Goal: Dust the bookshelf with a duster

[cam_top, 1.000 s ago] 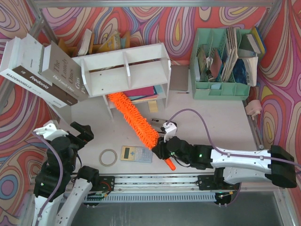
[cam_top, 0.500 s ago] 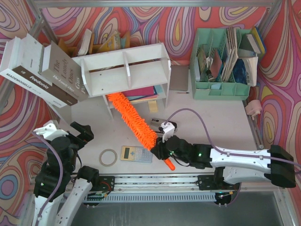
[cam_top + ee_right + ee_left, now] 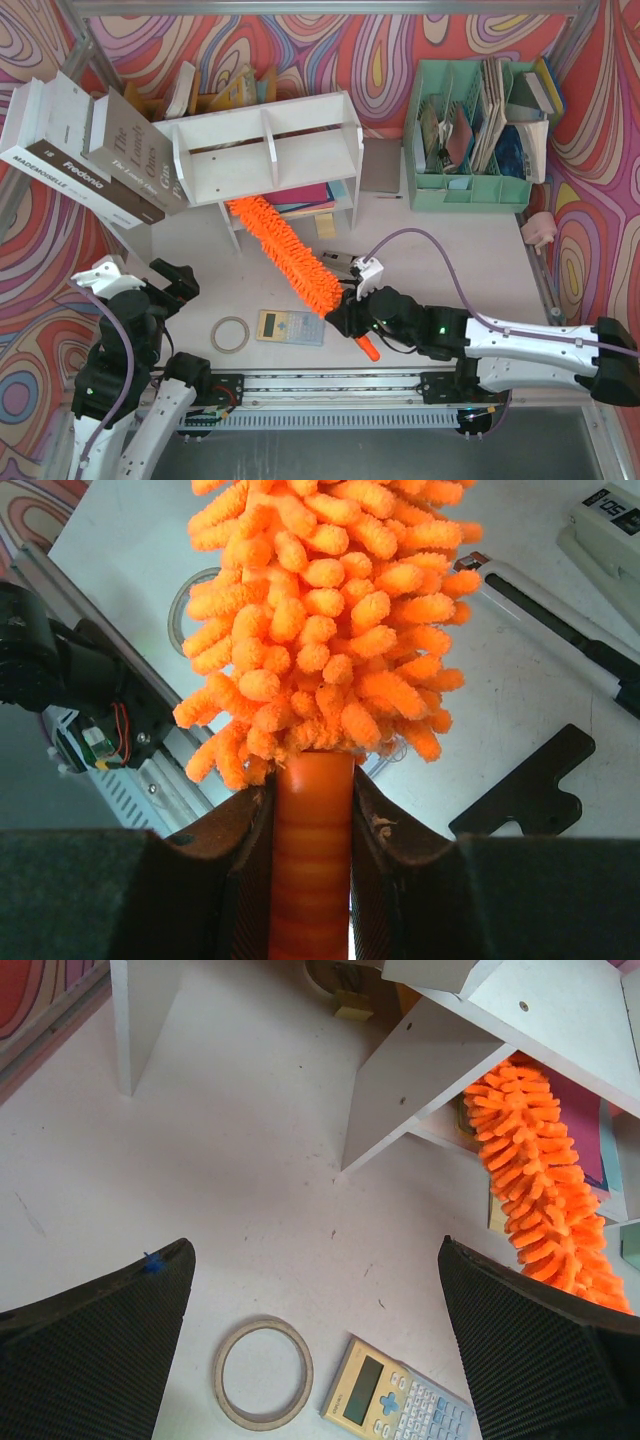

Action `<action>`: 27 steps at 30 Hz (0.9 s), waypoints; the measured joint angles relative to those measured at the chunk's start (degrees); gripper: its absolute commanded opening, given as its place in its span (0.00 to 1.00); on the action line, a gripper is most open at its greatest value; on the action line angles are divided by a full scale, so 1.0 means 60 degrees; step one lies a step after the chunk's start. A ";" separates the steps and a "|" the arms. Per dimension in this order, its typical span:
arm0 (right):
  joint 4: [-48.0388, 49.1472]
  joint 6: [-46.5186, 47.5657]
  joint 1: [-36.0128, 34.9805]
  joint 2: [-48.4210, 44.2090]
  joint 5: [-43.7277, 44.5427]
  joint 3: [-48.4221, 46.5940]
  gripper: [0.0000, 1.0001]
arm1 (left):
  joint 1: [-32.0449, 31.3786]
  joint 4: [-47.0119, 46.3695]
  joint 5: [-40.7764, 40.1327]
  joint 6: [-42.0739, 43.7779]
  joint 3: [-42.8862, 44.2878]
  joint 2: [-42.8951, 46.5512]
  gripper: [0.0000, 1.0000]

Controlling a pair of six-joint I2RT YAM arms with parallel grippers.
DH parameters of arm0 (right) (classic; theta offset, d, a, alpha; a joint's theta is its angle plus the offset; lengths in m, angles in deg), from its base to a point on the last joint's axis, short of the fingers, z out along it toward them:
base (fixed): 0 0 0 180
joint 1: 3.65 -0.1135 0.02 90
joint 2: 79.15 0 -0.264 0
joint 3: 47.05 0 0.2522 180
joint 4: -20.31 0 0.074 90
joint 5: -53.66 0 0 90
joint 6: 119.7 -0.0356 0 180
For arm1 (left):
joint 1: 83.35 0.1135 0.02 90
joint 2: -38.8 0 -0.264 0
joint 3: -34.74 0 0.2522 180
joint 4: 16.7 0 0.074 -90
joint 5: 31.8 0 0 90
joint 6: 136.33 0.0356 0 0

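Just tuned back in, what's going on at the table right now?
The right gripper is shut on the handle of the duster, whose fluffy head slants across the table with its far end in the lower tier of the bookshelf. The left gripper hangs open, holding nothing.

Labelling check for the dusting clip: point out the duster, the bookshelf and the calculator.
duster point(image 3: 283, 248): top external view, middle of the fluffy orange head.
bookshelf point(image 3: 312, 152): top external view, white top panel, right half.
calculator point(image 3: 395, 1405): left wrist view, centre of its face.
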 measured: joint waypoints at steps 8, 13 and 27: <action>0.0277 -0.0040 -0.0040 0.0463 -0.0244 0.0510 0.00 | 0.0000 0.0000 0.0004 0.0000 0.0000 0.0000 0.98; 0.0076 0.0058 -0.0117 0.0474 -0.0197 0.0426 0.00 | 0.0000 0.0000 0.0004 0.0000 0.0000 0.0000 0.99; -0.0433 -0.0051 -0.0401 0.0124 -0.0047 0.0514 0.00 | 0.0000 0.0000 0.0004 0.0000 0.0000 0.0000 0.98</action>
